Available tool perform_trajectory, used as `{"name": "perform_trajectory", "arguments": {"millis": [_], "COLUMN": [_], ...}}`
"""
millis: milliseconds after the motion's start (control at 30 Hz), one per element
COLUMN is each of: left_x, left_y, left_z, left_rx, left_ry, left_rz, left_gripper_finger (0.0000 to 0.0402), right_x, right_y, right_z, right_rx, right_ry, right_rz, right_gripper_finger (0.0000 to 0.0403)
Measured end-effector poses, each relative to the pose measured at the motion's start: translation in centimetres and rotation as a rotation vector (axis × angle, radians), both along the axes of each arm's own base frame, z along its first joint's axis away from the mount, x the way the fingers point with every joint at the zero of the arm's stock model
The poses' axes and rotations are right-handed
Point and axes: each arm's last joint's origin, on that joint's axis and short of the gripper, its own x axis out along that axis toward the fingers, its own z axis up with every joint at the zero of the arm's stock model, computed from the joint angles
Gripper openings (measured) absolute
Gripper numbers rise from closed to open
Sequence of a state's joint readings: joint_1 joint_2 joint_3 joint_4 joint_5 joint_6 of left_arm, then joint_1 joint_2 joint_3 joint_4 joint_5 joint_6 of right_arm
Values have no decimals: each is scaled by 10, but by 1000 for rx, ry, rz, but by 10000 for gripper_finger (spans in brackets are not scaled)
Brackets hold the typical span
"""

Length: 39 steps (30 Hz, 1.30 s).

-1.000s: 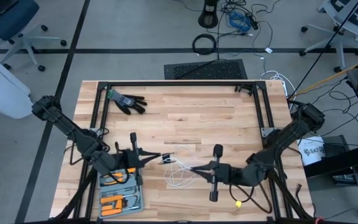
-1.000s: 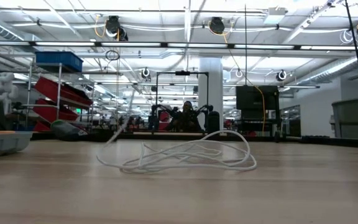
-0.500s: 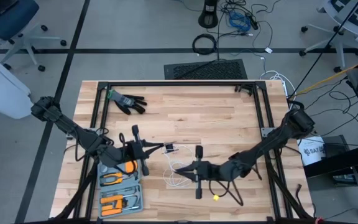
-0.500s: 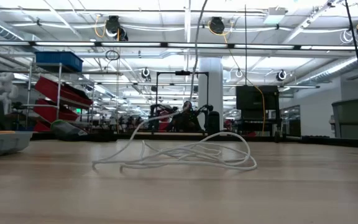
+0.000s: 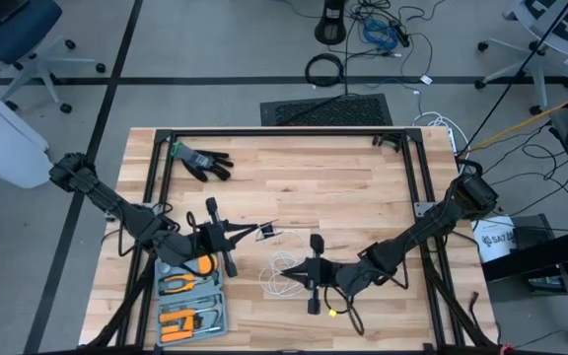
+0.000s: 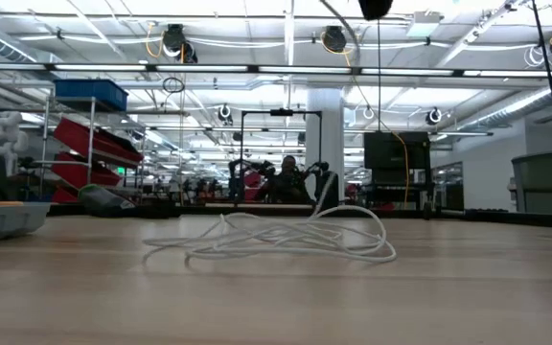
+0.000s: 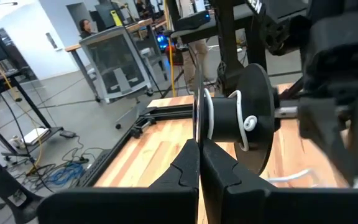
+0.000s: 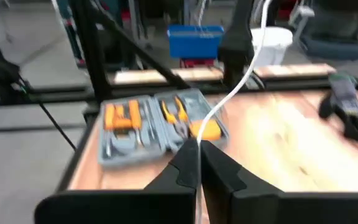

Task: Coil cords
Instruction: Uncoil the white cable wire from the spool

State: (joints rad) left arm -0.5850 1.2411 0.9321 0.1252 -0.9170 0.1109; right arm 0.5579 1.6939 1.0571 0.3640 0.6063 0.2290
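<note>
A thin white cord lies in loose loops [image 5: 280, 278] on the wooden table near its front middle; the loops also show in the low view [image 6: 276, 240]. My left gripper [image 5: 253, 235] is shut on a small black spool [image 7: 241, 115] with a few white turns around its hub, held just left of the loops. My right gripper [image 5: 289, 266] is shut on a strand of the cord above the loops, its tips pointing at the left gripper. My left gripper pinches the spool's thin near flange by its rim [image 7: 197, 127] between the two fingers. The fingers come level from the table's left. The spool is lifted clear of the table, its axis about level. My right gripper pinches one strand of the white cord [image 8: 211, 121] between its two fingers. The fingers come about level from the table's right, high over the loops. Beyond the fingers the strand runs on in a gentle curve toward the left arm.
A black glove [image 5: 202, 160] lies at the far left. A grey tray with orange-handled tools [image 5: 189, 301] sits at the near left, close under my left arm. A black frame [image 5: 284, 133] rims the table. A small yellow piece [image 5: 333, 313] hangs under my right arm.
My right gripper has gone toward the table's left edge, over the loops, still shut on the cord. My left gripper with the spool has shifted a little toward the far edge. The loose loops have kept about the same spread.
</note>
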Motion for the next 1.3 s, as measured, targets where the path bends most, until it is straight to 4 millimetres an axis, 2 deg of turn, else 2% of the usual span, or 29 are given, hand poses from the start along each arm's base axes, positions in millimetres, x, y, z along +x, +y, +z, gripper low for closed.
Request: {"name": "perform_trajectory", "arguments": {"millis": [133, 300, 500, 667, 967, 1133, 1300], "left_x": [-2, -5, -5, -5, -5, -5, -4], "left_y": [-4, -8, -9, -9, -11, -11, -11], "left_z": [0, 0, 0, 0, 0, 0, 2], "left_rx": [-1, -1, -1, -2, -58, -62, -75], "left_ry": [-1, -1, -1, -1, -11, -16, -30], "left_rz": [-15, -34, -40, -40, -85, -85, -101], "left_gripper_finger": [0, 0, 0, 0, 0, 0, 0], "right_x": [-5, -17, -36, -42, -33, -23, -16], "right_y": [2, 11, 22, 29, 27, 17, 6], "right_z": [-9, -16, -5, 8, 28, 28, 24], "right_rx": [-36, -31, -1, -41, -104, -61, -76], "right_ry": [80, 161, 146, 48, -105, -102, -59], "right_rz": [-29, -21, -50, -86, -70, 13, 16], "right_gripper_finger": [36, 100, 158, 161, 145, 154, 185]}}
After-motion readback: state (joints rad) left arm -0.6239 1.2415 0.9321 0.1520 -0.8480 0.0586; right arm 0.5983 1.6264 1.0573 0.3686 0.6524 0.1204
